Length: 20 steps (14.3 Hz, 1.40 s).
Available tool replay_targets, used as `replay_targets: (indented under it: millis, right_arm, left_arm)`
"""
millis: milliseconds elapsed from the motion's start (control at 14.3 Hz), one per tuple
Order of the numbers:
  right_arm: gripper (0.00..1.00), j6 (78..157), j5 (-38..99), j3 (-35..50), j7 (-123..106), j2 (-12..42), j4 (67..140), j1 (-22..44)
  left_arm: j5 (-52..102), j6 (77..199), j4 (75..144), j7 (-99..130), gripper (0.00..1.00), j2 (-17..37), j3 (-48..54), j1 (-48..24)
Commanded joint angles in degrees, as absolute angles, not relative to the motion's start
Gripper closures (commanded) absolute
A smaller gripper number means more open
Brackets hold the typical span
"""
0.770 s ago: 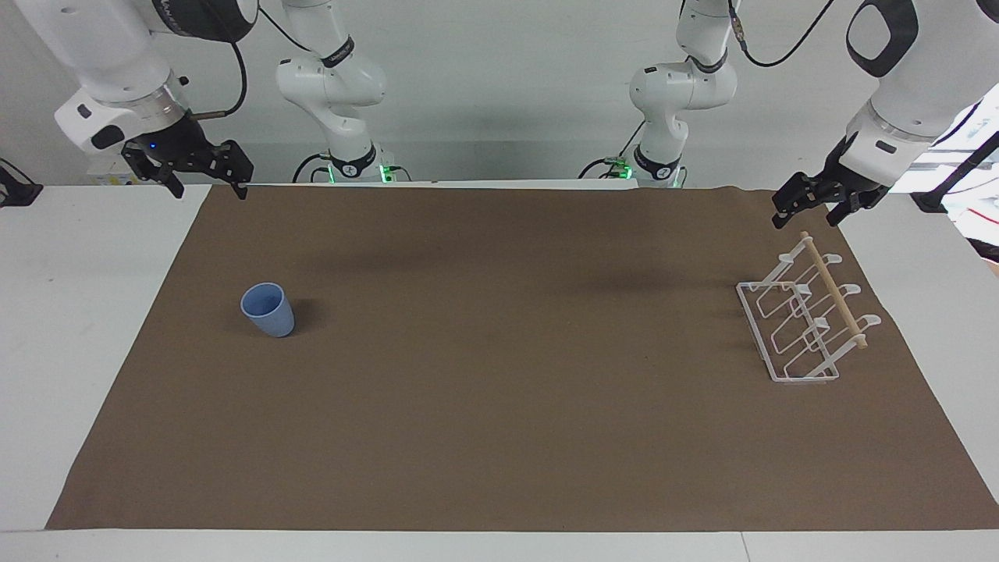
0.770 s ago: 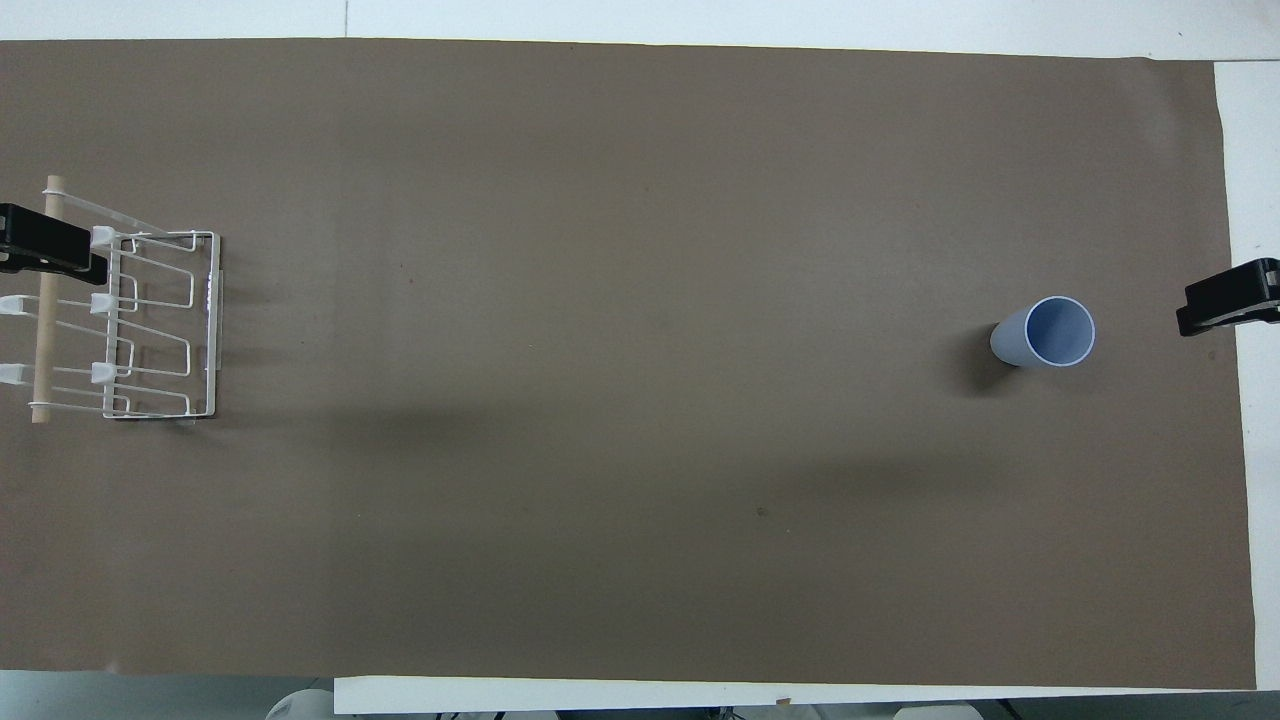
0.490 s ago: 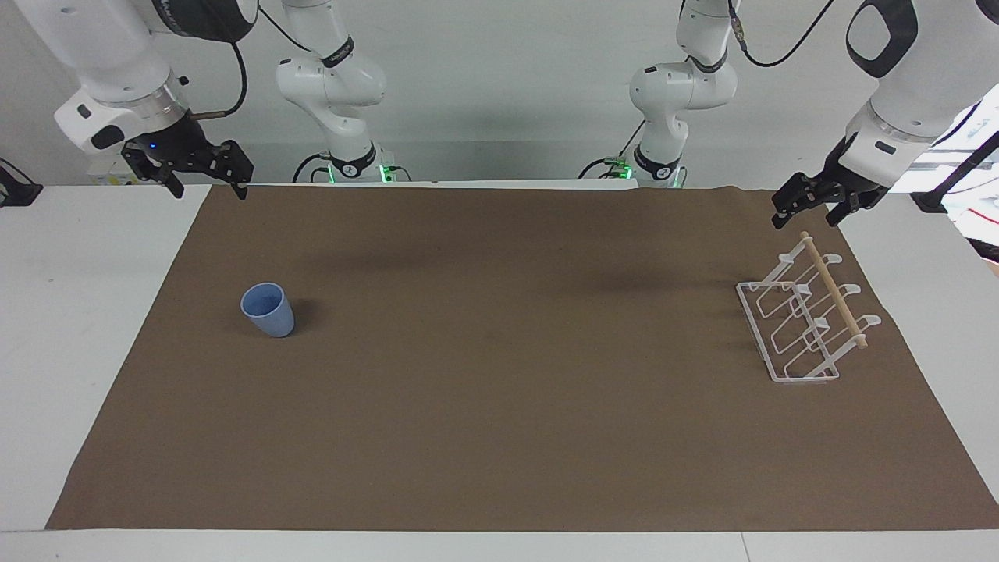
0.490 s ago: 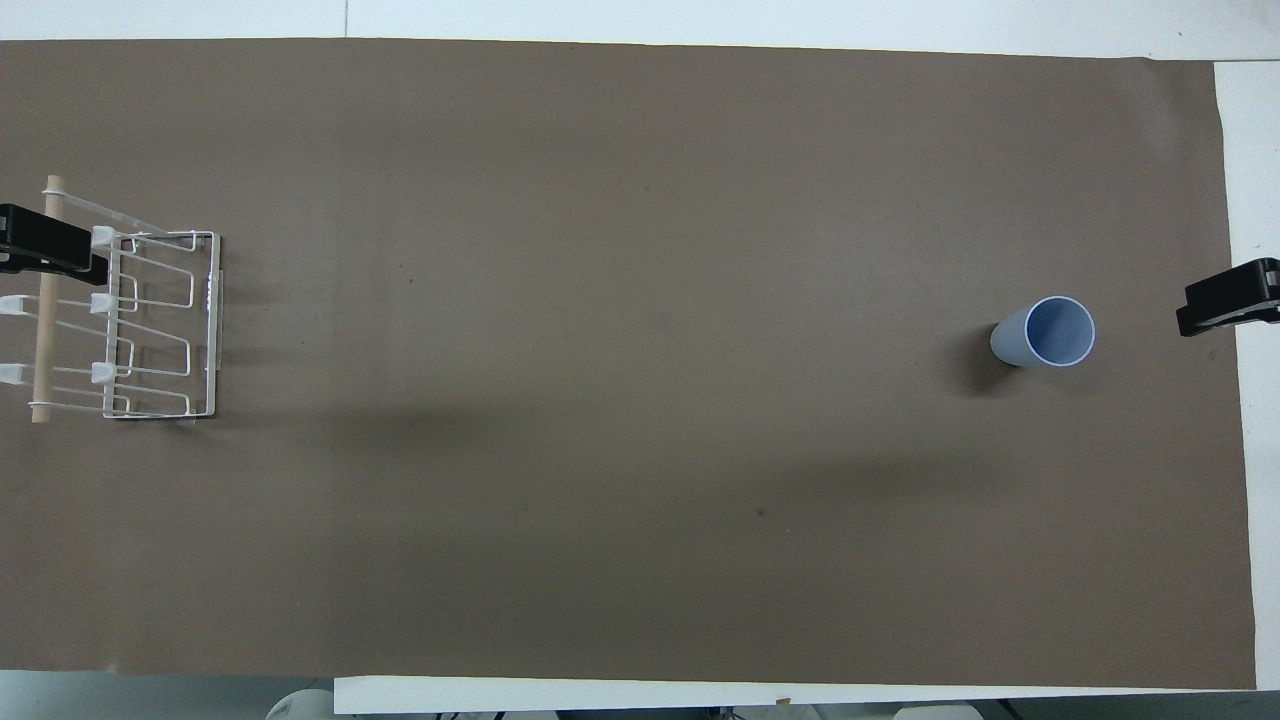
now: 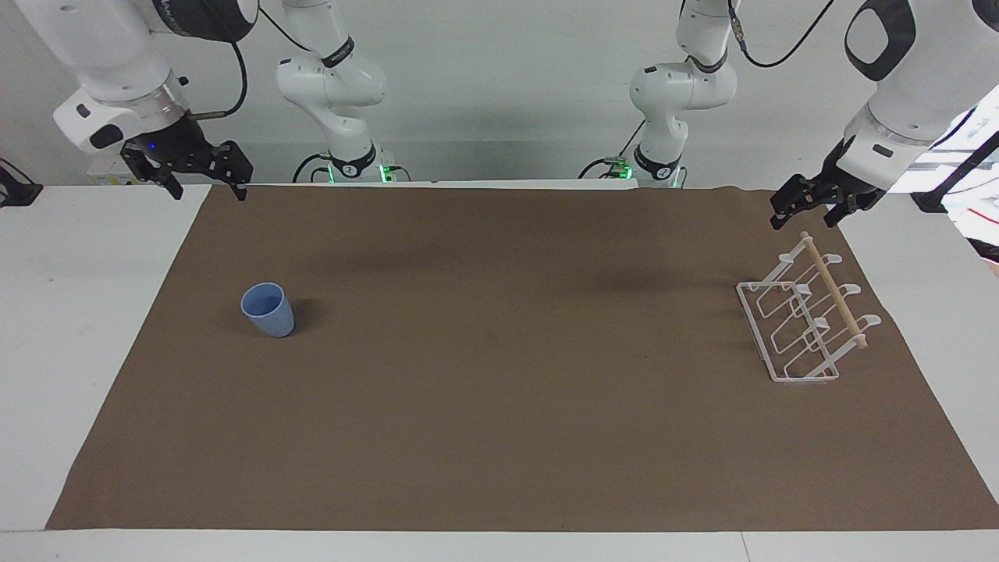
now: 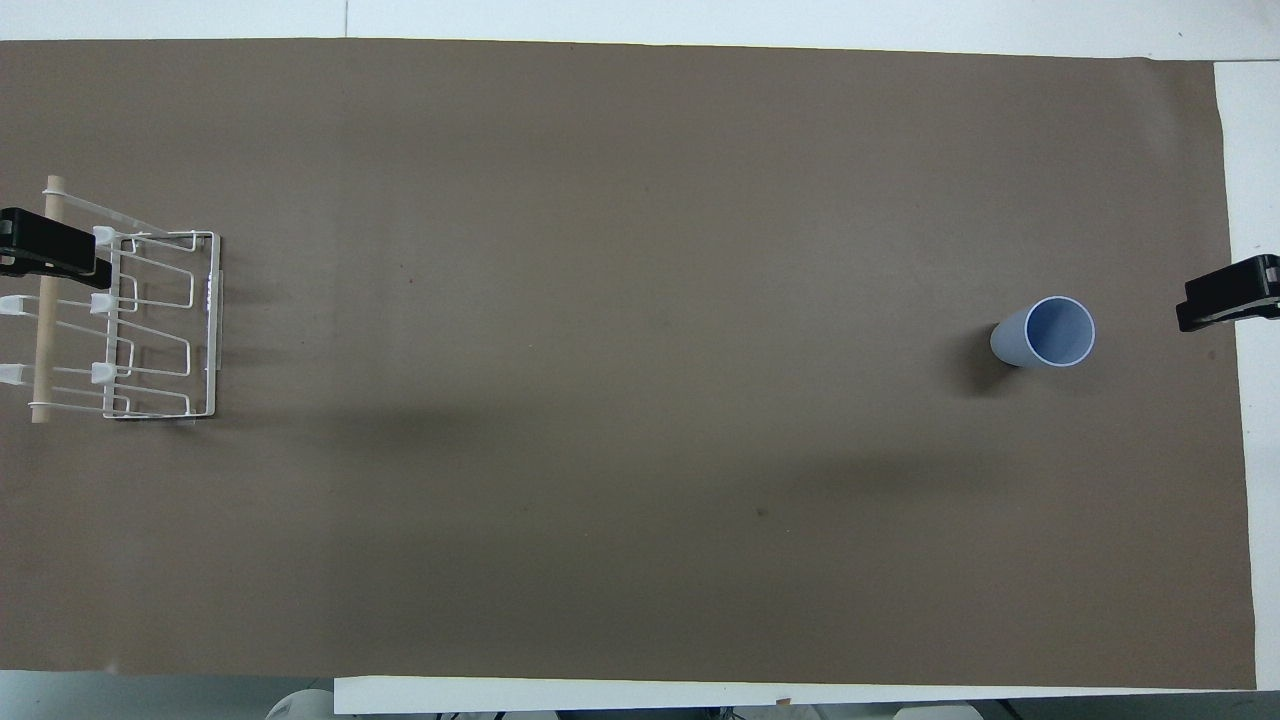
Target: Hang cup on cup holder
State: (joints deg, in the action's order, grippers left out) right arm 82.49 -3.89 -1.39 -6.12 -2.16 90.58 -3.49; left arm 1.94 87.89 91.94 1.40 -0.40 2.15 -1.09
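The light blue cup [image 5: 268, 310] [image 6: 1045, 333] stands upright, mouth up, on the brown mat toward the right arm's end. The white wire cup holder [image 5: 790, 328] [image 6: 160, 320], with a wooden dowel across its top, sits toward the left arm's end with nothing on its prongs. My right gripper [image 5: 211, 191] hangs open and empty over the middle of the mat's right-hand end, well apart from the cup. My left gripper [image 5: 802, 222] is open and empty in the air high above the cup holder, not touching it.
The brown mat [image 5: 499, 406] covers most of the white table [image 5: 78, 312], with bare white strips at both ends. Two more white arms [image 5: 335, 86] stand at the robots' edge.
The left arm has not moved. Cup and cup holder have not moved.
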Motion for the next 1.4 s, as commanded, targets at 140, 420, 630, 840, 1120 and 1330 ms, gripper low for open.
replay_targets:
  millis: [140,420,630,840,1120,1330]
  right_arm:
    - [0.00,94.80,-3.60,-1.58,-12.22,-2.90,100.61,-6.85]
    - [0.01,105.71,-2.03,-1.49,-12.30,0.95,108.01,-9.92]
    - [0.01,113.53,-1.14,-1.49,-12.48,3.78,113.36,-10.72]
    - [0.01,115.13,-1.14,-1.49,-13.62,3.95,115.75,-10.72]
    - [0.01,119.95,-1.14,-1.49,-13.80,5.18,118.29,-10.98]
    - [0.04,121.46,-1.14,-1.58,-13.01,5.80,118.65,-10.72]
  left_arm:
    - [2.20,87.80,92.90,1.05,0.00,-1.14,1.32,-1.93]
    - [2.29,87.98,93.25,1.05,0.00,-1.23,1.32,-1.93]
    - [2.29,87.89,93.34,1.05,0.00,-1.23,1.32,-1.93]
    - [2.28,87.80,93.34,1.14,0.00,-1.23,1.32,-1.93]
    - [2.20,87.80,93.25,1.23,0.00,-1.23,1.32,-1.93]
    - [2.20,87.63,93.25,1.23,0.00,-1.23,1.23,-1.93]
